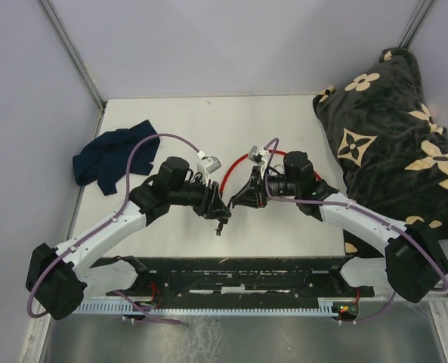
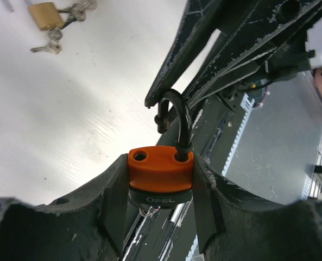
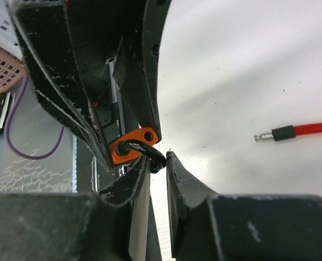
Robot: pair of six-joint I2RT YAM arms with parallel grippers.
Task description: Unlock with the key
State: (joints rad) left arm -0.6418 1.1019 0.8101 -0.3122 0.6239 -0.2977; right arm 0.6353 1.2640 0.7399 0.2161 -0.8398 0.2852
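An orange padlock [image 2: 161, 169] sits clenched between the fingers of the left claw [image 2: 161, 190], held above the middle of the white tabletop [image 1: 284, 121]. Its black shackle [image 2: 178, 117] is out of one hole. The right claw [image 3: 156, 173] faces the padlock from the other side, fingers narrowly parted at the shackle's loop; whether they pinch it cannot be told. Beyond the padlock a red cable [image 1: 235, 162] curls on the tabletop. Well to the padlock's left lies a crumpled blue cloth [image 1: 106, 157], well to its right a dark flower-patterned blanket [image 1: 393, 136]. A brass lock with keys [image 2: 46, 16] lies apart from the padlock. Pale walls [image 1: 231, 45] enclose the scene.
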